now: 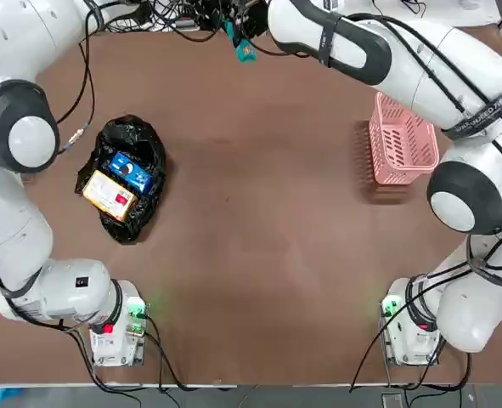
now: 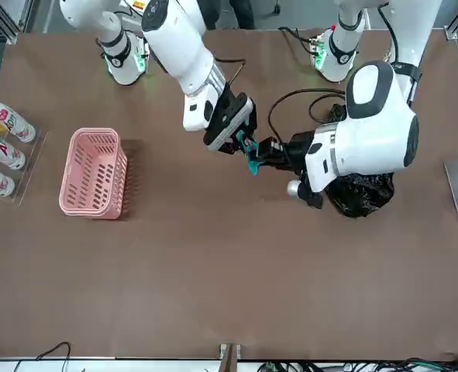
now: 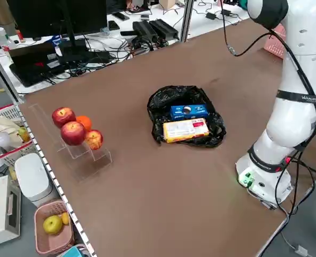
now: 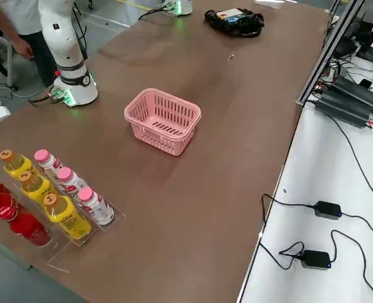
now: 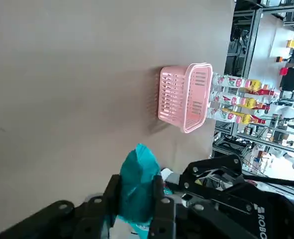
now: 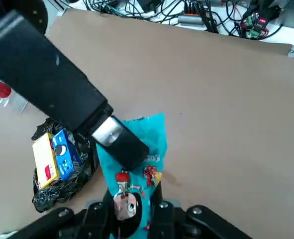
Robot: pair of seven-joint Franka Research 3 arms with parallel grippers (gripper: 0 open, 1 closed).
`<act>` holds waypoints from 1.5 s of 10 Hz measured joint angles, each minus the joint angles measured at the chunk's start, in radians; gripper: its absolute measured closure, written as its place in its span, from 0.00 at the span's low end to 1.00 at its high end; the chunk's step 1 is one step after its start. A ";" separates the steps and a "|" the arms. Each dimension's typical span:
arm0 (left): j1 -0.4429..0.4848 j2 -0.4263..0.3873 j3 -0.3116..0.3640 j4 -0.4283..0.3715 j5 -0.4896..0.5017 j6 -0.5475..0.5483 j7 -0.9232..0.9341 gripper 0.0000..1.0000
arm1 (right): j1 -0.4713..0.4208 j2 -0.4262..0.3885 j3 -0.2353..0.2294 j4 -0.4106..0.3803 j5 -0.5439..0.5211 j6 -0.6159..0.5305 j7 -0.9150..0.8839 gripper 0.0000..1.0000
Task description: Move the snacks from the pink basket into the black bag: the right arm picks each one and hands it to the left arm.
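Above the far middle of the table, the small teal snack (image 6: 147, 133) hangs between both grippers. My right gripper (image 6: 132, 199) is shut on its lower end. My left gripper (image 5: 137, 191) meets it from the other side, its fingers (image 6: 123, 141) pressed onto the same packet (image 5: 139, 169). The front view shows the two grippers nose to nose at the teal snack (image 2: 252, 160). The black bag (image 1: 123, 174) lies open on the left, with the blue snack (image 1: 130, 170) and the yellow-orange snack (image 1: 109, 194) inside. The pink basket (image 4: 163, 120) on the right holds nothing.
White bottles with red lettering (image 2: 0, 147) stand in a rack beside the basket, with yellow and red bottles (image 4: 44, 205) behind them. Red and orange fruits (image 3: 75, 128) sit on a clear stand at the left edge. A person (image 4: 16, 25) stands beyond the right arm's base.
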 joint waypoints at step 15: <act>0.253 0.003 0.017 -0.004 0.177 -0.255 0.136 0.78 | -0.131 -0.023 -0.033 0.027 -0.007 -0.215 -0.002 0.00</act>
